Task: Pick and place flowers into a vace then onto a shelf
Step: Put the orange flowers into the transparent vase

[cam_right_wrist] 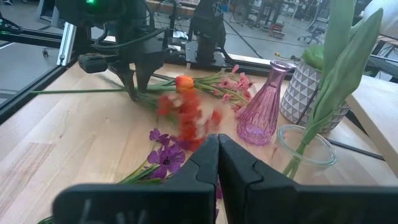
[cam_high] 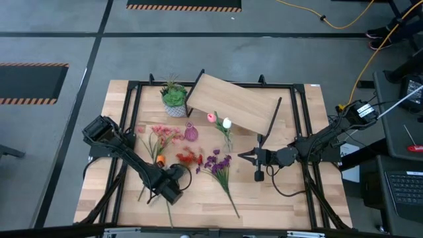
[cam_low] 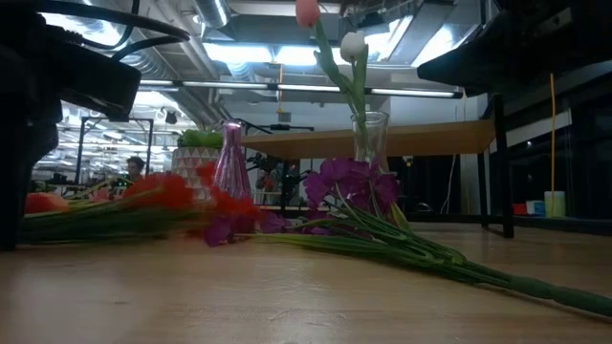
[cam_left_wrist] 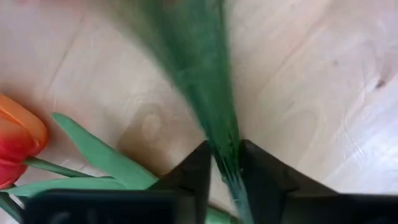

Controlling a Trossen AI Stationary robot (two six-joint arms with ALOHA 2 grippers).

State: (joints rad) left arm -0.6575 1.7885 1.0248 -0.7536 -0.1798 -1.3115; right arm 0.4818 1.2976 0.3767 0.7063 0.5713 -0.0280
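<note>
Loose flowers lie on the table: pink blossoms (cam_high: 163, 135), an orange tulip (cam_high: 160, 158), red clusters (cam_high: 188, 157) and purple clusters (cam_high: 218, 161). A clear vase (cam_right_wrist: 306, 146) in front of the shelf (cam_high: 231, 102) holds a pink and a white tulip (cam_high: 219, 119). My left gripper (cam_left_wrist: 224, 165) points down near the table's front left, shut on a green flower stalk (cam_left_wrist: 205, 74) beside the orange tulip (cam_left_wrist: 18, 140). Which blossom that stalk bears I cannot tell. My right gripper (cam_high: 243, 157) waits shut, level, right of the purple clusters. My left gripper pinches a green stalk (cam_left_wrist: 229, 152) between its two fingers (cam_left_wrist: 198, 171). The fingers come from above, pointing down, and lie across the stalk. The stalk runs on over the tabletop away from the fingers. Whether it is lifted I cannot tell.
A small pink glass vase (cam_high: 191, 132) stands between the pink blossoms and the clear vase. A spiky green plant in a white pot (cam_high: 174, 100) stands at the back left of the shelf. Black frame rails (cam_high: 132, 106) run along the table's sides.
</note>
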